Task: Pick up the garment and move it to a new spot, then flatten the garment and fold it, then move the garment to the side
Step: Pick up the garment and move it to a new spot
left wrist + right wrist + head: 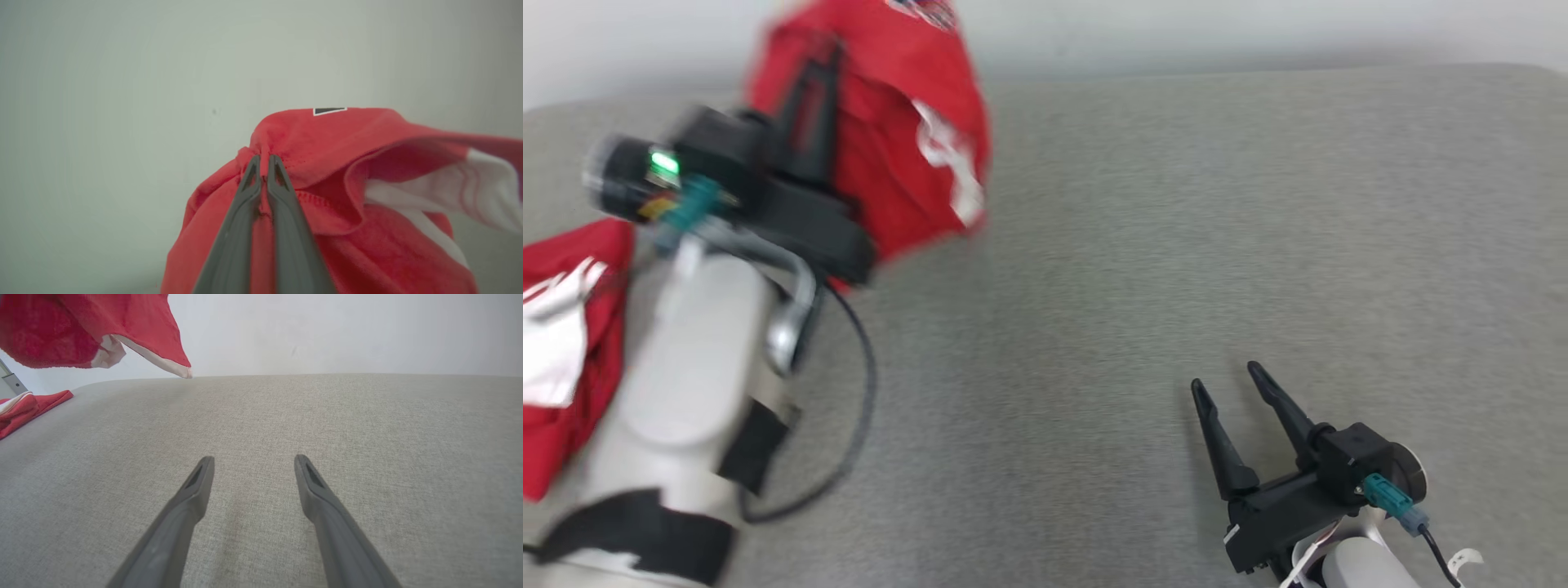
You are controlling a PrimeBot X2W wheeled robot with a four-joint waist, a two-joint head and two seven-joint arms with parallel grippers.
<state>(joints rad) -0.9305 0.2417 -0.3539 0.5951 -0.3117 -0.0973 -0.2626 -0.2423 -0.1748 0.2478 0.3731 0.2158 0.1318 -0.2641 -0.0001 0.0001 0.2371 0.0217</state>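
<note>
The red garment (890,122) is held in the air above the far left of the grey surface (1176,245), with a pinch of its fabric clamped between the closed jaws of the left gripper (264,159). The right gripper (1224,375) is seen spread wide and empty over the surface's near right. More red cloth (564,327), possibly a second garment, lies at the surface's left edge.

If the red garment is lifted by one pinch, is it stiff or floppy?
Probably floppy: the garment bunches and droops around the shut fingers of the left gripper. Likely light, since that small pinch holds it above the grey surface. Its loose hem may swing.
</note>
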